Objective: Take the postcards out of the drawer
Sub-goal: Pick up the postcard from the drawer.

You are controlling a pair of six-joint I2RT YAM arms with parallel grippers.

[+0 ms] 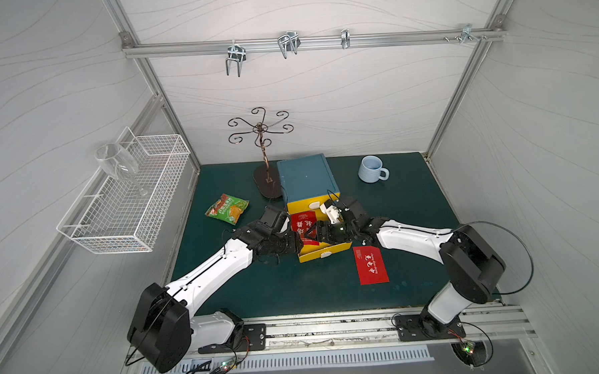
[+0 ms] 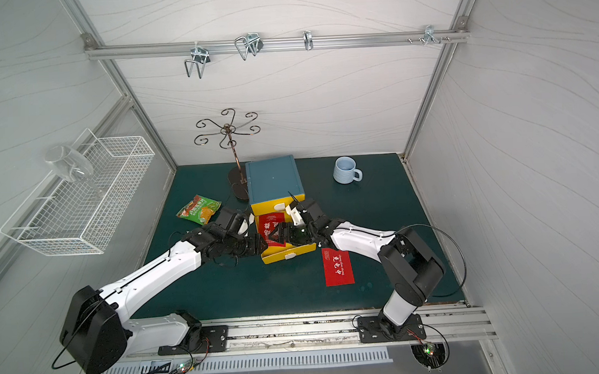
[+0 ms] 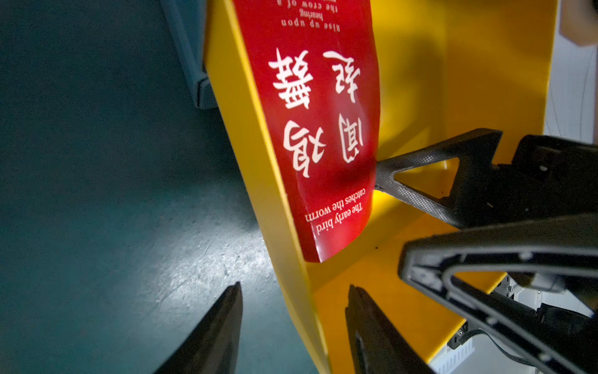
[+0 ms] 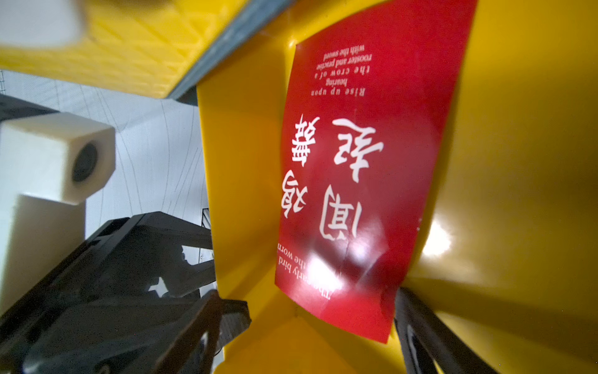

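Near edge, right of centre: red card (image 1: 370,264) flat on the tabletop, already out. Behind it, the drawer (image 1: 311,256) stands open. Second card (image 3: 323,129) is inside, bowed against the drawer's left wall, long axis front to back.

Left pincer (image 3: 294,285) is half spread and empty, straddling that wall at the card's near end. Right pincer (image 4: 310,296) is wide and empty, one finger (image 3: 437,150) touching the card's free edge. Right looks better placed. Orange card not seen.
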